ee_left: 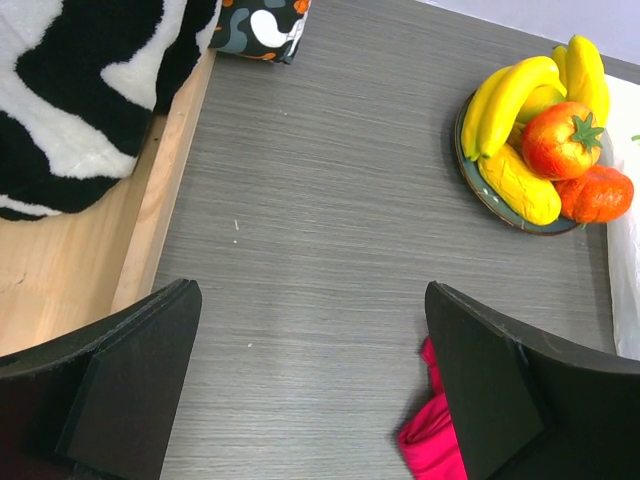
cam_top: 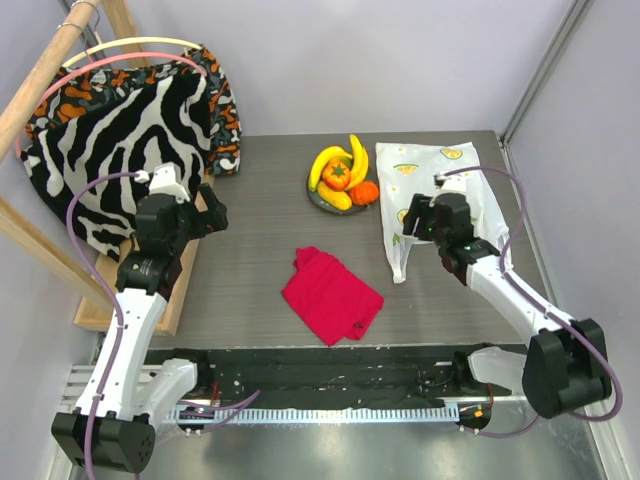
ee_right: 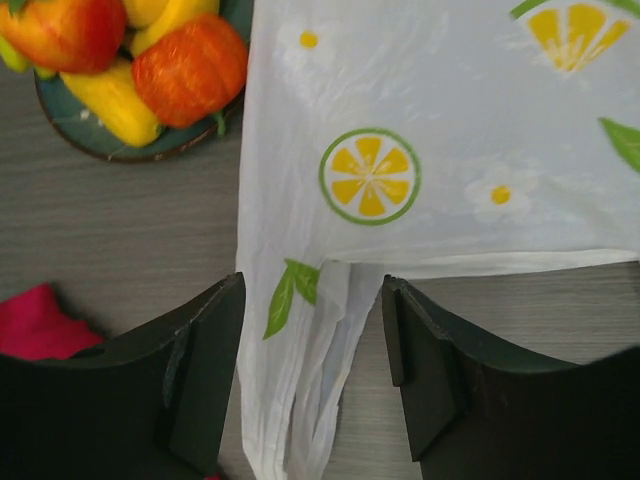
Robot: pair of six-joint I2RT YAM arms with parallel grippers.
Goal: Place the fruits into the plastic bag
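Observation:
The fruits (cam_top: 340,178) lie heaped on a dark round plate (cam_top: 318,200) at the back middle of the table: yellow bananas (ee_left: 510,100), a red-orange one with a green top (ee_left: 562,140) and a small orange (ee_right: 190,65). Right of the plate the plastic bag (cam_top: 440,195) lies flat, white with citrus slices and leaves. My right gripper (ee_right: 312,290) is low over the bag's near left handle loop (ee_right: 300,380). Its jaws stand apart above the loop, so it is open. My left gripper (ee_left: 310,300) hangs wide open over bare table, left of the plate, holding nothing.
A red folded cloth (cam_top: 330,295) lies in the middle of the table, near my left gripper's right finger. Zebra-striped fabric (cam_top: 130,140) drapes over a wooden frame (ee_left: 150,210) along the left edge. A metal post stands at the back right corner.

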